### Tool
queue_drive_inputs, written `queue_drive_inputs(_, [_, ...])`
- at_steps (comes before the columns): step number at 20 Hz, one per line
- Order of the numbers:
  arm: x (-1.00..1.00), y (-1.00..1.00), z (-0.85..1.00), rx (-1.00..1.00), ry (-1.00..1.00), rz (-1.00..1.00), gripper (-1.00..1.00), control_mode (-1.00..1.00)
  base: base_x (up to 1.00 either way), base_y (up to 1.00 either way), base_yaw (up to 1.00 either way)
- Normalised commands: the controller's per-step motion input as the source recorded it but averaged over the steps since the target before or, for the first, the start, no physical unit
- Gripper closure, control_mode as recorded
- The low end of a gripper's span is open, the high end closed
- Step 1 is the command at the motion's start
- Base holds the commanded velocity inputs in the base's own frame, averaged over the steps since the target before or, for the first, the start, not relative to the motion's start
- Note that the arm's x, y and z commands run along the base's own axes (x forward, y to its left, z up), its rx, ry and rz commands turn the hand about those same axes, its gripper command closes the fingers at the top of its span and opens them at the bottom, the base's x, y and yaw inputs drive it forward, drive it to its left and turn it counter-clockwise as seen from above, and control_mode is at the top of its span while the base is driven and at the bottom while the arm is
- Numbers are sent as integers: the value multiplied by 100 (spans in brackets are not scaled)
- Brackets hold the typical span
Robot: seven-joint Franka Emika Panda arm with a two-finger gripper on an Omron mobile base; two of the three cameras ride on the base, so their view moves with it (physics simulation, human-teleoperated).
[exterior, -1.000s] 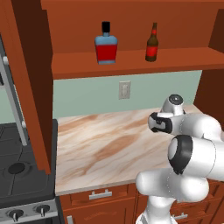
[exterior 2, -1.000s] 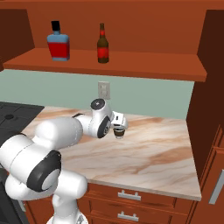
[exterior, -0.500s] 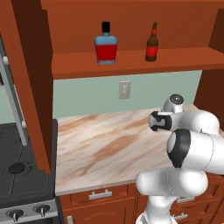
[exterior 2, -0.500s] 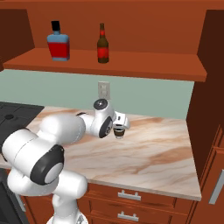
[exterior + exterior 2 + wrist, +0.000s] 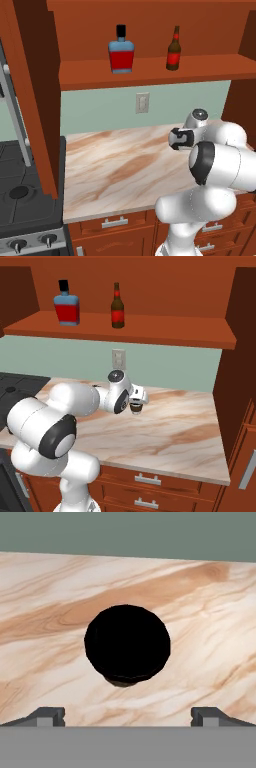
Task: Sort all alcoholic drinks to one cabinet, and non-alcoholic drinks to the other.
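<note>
A short dark-brown cup with a black lid (image 5: 127,643) stands upright on the marble counter (image 5: 200,612); it is a non-alcoholic drink. My gripper (image 5: 128,714) hangs straight above it, open, with the fingertips (image 5: 47,716) spread wider than the lid and touching nothing. In the right base view the cup (image 5: 135,407) sits just under the gripper (image 5: 137,400). The alcoholic drinks stand on the cabinet shelf (image 5: 150,70): a squat blue bottle with a red label (image 5: 121,52) (image 5: 66,305) and a slim brown bottle (image 5: 173,50) (image 5: 117,307). My gripper (image 5: 176,139) shows from the left too.
A black stove (image 5: 20,190) lies left of the counter. A wall outlet (image 5: 118,358) sits behind the hand. A cabinet side panel (image 5: 240,356) bounds the counter on the right. Drawer fronts with metal handles (image 5: 148,479) run below the counter edge.
My elbow has shifted slightly while the hand stays over the cup. The jaws remain wide apart and the cup has not moved.
</note>
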Motion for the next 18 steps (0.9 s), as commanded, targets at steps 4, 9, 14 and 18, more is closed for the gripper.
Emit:
queue_drive_inputs(4, [11, 0, -6, 0, 0, 0, -100, -100, 0, 0, 0])
queue_drive_inputs(9, [13, 0, -5, 0, 0, 0, -100, -100, 0, 0, 0])
queue_drive_inputs(14, [11, -1, -6, 0, 0, 0, -100, -100, 0, 0, 0])
queue_drive_inputs(18, [12, -4, -8, 0, 0, 0, -100, -100, 0, 0, 0])
